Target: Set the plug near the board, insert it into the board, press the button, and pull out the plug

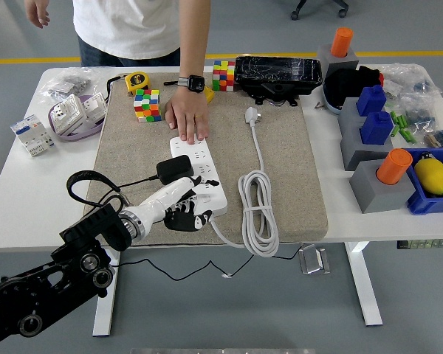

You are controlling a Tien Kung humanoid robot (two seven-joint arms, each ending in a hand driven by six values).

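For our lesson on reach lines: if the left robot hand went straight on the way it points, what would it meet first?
Probably the white plastic power strip, already at the left robot hand; depth is unclear.

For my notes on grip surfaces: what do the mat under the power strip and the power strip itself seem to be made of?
The mat looks like beige felt or woven fabric, going by its matte, speckled surface and soft edges. The power strip looks like hard white plastic, smooth and slightly glossy, with moulded socket holes. Neither can be confirmed from this view.

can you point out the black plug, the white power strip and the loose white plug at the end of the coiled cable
black plug (174,169), head view, top of its body
white power strip (199,158), head view, bare middle section
loose white plug (252,115), head view, plug head
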